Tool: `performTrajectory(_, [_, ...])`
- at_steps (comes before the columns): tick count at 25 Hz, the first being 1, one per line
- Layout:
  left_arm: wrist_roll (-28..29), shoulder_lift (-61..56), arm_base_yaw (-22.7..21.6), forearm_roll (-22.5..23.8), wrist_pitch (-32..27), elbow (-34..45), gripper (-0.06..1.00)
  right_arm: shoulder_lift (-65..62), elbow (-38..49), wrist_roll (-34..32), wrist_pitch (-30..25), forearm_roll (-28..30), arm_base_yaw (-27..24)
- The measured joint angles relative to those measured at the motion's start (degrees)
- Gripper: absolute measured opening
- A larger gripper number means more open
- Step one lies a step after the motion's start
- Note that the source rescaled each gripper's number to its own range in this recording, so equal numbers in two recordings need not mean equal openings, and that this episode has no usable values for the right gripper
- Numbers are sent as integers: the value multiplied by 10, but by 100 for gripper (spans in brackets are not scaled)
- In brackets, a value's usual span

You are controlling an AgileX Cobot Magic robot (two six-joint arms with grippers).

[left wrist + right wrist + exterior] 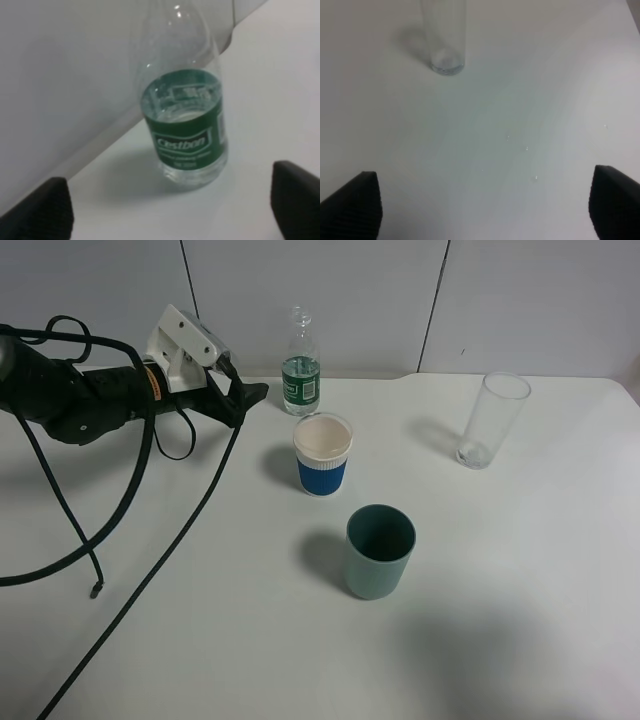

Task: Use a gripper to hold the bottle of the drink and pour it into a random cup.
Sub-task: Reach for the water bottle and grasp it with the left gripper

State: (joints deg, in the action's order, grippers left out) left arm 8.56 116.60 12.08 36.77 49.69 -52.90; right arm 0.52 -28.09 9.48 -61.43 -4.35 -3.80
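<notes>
Your left gripper (243,393) stands wide open just beside the bottle (301,375), which is upright behind the cup (323,455). Close gently on the green label band (thin plastic, likely light, slick and easily crushed).

In the upper left of the high view, a dark matte arm (70,400) carries looping black cables (140,480), an orange sticker, a white plastic housing (185,345), and the black-fingered left end effector (245,397). The right end effector (480,210) has black ribbed fingertips (355,207).
</notes>
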Motion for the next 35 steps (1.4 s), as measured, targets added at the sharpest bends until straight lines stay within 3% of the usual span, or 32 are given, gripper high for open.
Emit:
performTrajectory(26, [1,89,60,-32,-31,-145,63,0,0,0,0,0,0])
performTrajectory(35, [42,121,68,-35,-46,-184,63,0,0,0,0,0,0])
